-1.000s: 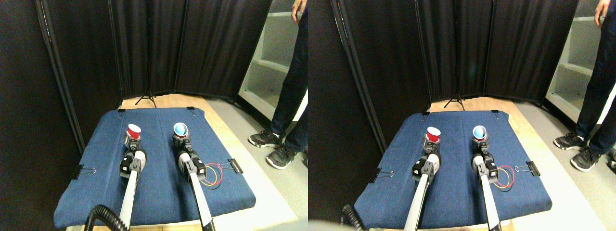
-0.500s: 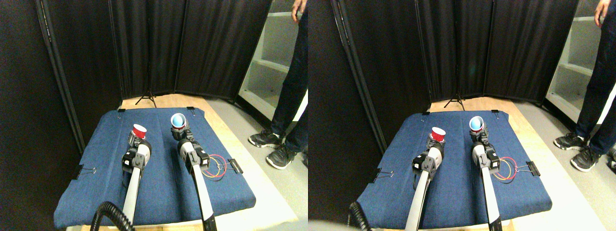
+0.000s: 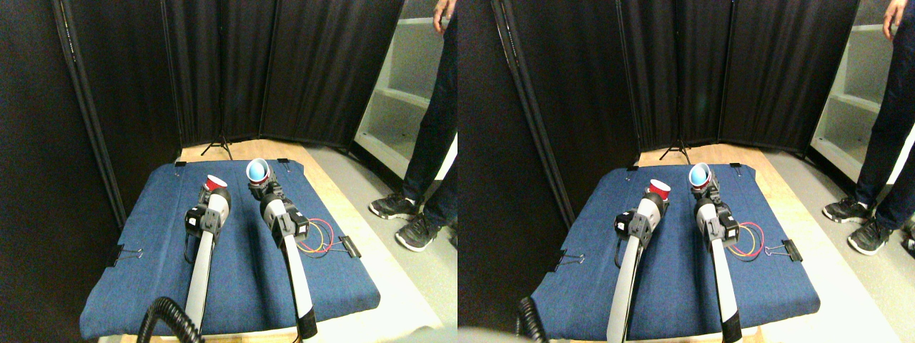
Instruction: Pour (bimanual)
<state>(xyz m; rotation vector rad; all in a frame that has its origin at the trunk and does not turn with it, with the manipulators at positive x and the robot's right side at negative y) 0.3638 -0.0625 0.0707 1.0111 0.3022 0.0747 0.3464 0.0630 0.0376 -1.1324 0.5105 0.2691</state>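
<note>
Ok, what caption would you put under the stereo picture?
Over a blue cloth, the left gripper carries a red cup beside the right gripper's tilted blue-lined cup.

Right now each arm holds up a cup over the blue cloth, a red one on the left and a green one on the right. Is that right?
Not quite. The right cup is blue inside, not green, as the stereo pair view shows. The rest holds: the left arm holds up a red cup, both over the blue cloth.

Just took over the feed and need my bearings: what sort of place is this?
Most likely a lab test area: black curtains hang around a blue cloth clipped over a low wooden platform, and white shelves stand behind a person watching.
</note>
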